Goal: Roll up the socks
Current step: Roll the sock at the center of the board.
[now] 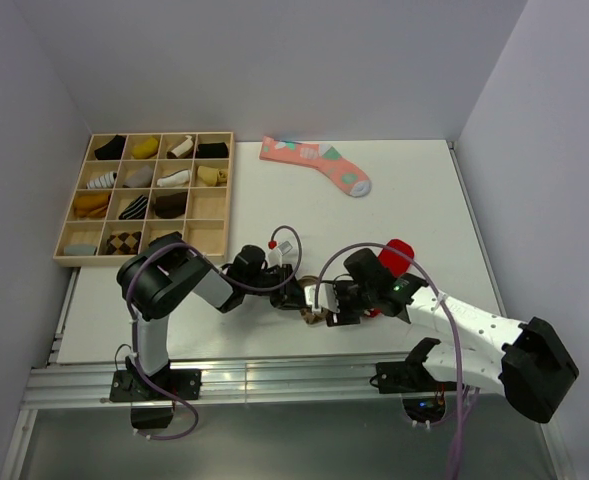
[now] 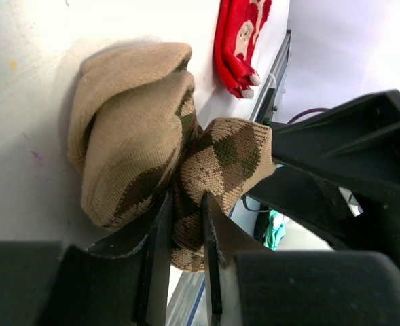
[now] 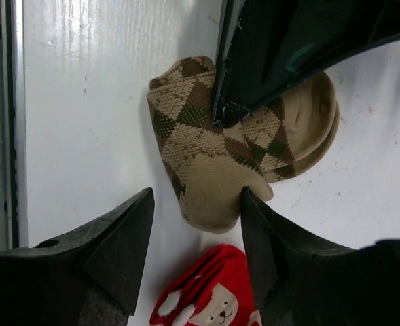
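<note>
The socks are one brown-and-tan argyle sock, bunched into a loose roll on the white table near its front edge. My left gripper is shut on a fold of its patterned end. In the right wrist view the sock lies just ahead of my right gripper, which is open. One of its fingertips touches the tan end, while the other stands clear over bare table. From above, both grippers meet over the sock, which is mostly hidden.
A red sock with a white figure lies right beside the argyle one, under my right wrist. A pink sock with teal patches lies at the back. A wooden compartment tray with several rolled socks stands at the left.
</note>
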You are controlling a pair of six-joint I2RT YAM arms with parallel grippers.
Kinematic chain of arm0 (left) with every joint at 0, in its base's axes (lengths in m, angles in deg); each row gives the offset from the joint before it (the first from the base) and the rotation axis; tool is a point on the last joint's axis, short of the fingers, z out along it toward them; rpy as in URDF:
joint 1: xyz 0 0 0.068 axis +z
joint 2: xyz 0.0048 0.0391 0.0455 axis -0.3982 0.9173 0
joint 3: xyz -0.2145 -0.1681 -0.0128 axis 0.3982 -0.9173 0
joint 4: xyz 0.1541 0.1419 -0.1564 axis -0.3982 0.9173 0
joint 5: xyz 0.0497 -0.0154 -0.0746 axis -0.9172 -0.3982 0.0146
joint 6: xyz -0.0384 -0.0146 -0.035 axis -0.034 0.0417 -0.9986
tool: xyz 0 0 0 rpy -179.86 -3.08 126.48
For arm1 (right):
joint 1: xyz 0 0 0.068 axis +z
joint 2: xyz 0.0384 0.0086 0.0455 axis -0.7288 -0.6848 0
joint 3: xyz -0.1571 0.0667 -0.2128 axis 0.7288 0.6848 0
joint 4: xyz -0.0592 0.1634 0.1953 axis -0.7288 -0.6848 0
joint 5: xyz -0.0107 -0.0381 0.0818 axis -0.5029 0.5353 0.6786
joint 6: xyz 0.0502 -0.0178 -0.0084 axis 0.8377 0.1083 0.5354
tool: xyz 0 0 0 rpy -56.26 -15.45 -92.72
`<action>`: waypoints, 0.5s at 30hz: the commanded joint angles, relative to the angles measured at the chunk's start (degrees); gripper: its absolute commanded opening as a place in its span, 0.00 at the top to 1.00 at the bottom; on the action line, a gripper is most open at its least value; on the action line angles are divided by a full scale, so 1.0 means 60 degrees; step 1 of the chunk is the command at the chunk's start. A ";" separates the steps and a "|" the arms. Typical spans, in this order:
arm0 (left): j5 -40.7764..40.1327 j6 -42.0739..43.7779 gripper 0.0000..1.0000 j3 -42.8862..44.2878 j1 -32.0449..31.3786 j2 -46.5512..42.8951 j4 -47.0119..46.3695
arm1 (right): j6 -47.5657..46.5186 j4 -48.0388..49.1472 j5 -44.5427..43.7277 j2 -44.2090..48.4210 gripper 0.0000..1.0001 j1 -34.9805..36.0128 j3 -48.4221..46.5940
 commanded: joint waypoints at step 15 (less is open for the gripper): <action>-0.0083 0.1033 1.00 0.0098 0.0000 0.0576 0.3178 | 0.0181 0.1380 -0.1268 -0.2086 0.41 0.1151 -0.0131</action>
